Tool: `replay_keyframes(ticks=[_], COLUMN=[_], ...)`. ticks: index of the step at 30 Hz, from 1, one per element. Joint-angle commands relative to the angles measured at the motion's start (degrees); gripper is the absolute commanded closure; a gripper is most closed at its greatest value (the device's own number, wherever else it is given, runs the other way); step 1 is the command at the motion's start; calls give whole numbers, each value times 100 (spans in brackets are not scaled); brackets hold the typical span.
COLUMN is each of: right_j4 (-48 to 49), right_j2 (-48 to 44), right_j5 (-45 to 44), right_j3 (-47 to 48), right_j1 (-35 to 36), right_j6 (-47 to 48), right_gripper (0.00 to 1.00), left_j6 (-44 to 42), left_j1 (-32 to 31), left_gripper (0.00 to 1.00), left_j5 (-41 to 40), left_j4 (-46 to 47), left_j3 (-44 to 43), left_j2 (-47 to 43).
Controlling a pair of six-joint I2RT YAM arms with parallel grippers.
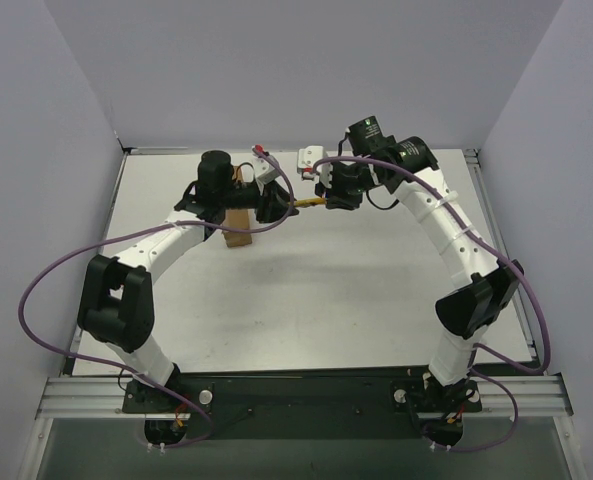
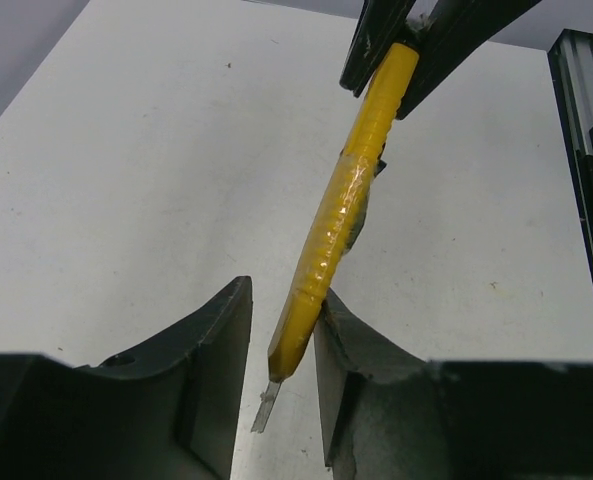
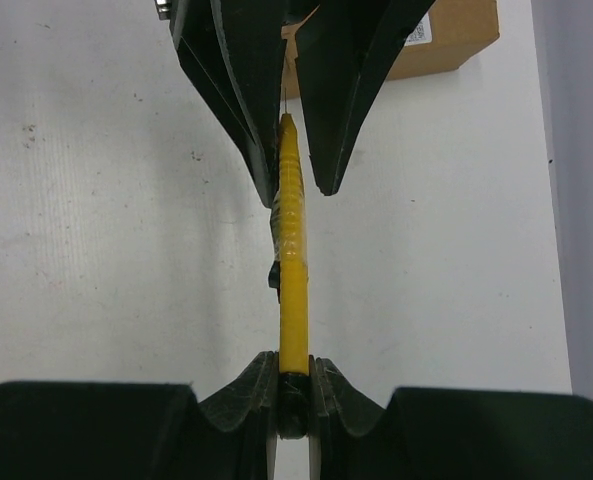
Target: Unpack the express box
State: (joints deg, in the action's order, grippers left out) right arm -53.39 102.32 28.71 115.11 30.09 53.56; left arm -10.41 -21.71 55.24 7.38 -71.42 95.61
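The express box [image 1: 238,228], a small brown carton, lies on the white table under my left arm; its corner with the label shows at the top of the right wrist view [image 3: 456,30]. My right gripper [image 1: 328,200] [image 3: 294,375] is shut on the black rear end of the yellow utility knife [image 1: 308,204] [image 3: 292,250], held above the table. My left gripper [image 1: 273,203] [image 2: 283,340] is open around the knife's blade end [image 2: 336,220]; the knife rests against its right finger [image 2: 356,360], with a gap on the left. The short blade sticks out.
Grey walls close the table at the left, back and right. An aluminium rail [image 1: 306,395] runs along the near edge by the arm bases. A black-and-metal rail [image 2: 586,150] shows at the table's edge in the left wrist view.
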Motion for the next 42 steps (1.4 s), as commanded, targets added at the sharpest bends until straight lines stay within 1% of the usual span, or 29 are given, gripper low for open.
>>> replay_keyframes(ticks=[1,2,3,5,6,8,9,10,11,12,13,14,15,17,18,23,26,27,28,29,30,32,33,35,37,38,40,41,42], right_j4=[-146,-146,-146,-146,-146,-128,-24,99,266,763,1029,1276,1748,2277,2793,4202,5782,6753,7154,7262,7107,7097,6792,5907,5079,4814,4715,4541,4408], right_j2=[191,209,235,332,384,595,674,849,920,973,1052,1053,1044,921,860,535,385,385,446,455,464,438,420,332,227,192,34,16,-28], right_j5=[82,91,100,152,292,660,932,1709,2117,2452,3064,3244,3394,3815,3913,4459,4705,4879,4951,4995,5056,5136,5092,4628,3770,3530,3169,3106,3045], right_j3=[20,20,55,125,300,686,914,1369,1522,1602,1620,1576,1472,989,813,-100,-602,-865,-920,-903,-859,-867,-859,-823,-745,-770,-788,-710,-648], right_j1=[41,41,41,-2,-38,-291,-475,-660,-1080,-1258,-1407,-1557,-1767,-1953,-2093,-2165,-2156,-2156,-2139,-2095,-2051,-1998,-2007,-2111,-2217,-2287,-2341,-2341,-2288], right_j6=[-188,-232,-310,-460,-565,-1188,-1564,-2412,-2986,-3531,-3989,-4803,-5081,-5800,-6013,-6945,-8095,-8481,-9155,-9127,-8987,-8828,-8662,-7927,-7293,-7003,-6772,-6458,-6307], right_gripper=[100,100,100,100,100,100,95,89,71,64,60,55,54,50,49,45,44,44,44,44,44,41,41,44,48,50,52,53,53], left_j6=[110,136,162,215,320,574,1133,1582,2074,3210,3665,4070,4718,4690,4585,4618,4724,4785,4881,5022,5066,5189,5277,5409,5418,5375,5252,5069,4893], left_j1=[-8,-8,-8,-8,-8,35,71,114,167,255,290,299,282,177,115,45,1,-17,-17,0,18,88,115,176,255,290,343,352,378], left_gripper=[62,65,73,84,99,100,100,100,100,100,100,100,100,100,100,100,100,100,100,100,100,100,100,100,100,100,100,100,100], left_j5=[294,338,364,408,408,435,478,505,540,531,470,365,338,338,338,592,742,751,751,725,707,681,629,558,593,584,488,426,330], left_j4=[431,431,440,493,528,764,939,1472,1843,2255,2660,2707,2716,2524,2462,2084,2092,2119,2223,2250,2277,2338,2347,2400,2400,2374,2172,2076,1744], left_j3=[-373,-382,-416,-469,-487,-531,-531,-531,-522,-514,-531,-775,-916,-1294,-1418,-1928,-2078,-2087,-2104,-2104,-2104,-2148,-2166,-2271,-2367,-2438,-2491,-2535,-2579], left_j2=[54,63,80,107,133,186,221,299,361,483,537,598,634,652,704,1055,1258,1284,1363,1398,1460,1521,1539,1530,1461,1425,1294,1250,1171])
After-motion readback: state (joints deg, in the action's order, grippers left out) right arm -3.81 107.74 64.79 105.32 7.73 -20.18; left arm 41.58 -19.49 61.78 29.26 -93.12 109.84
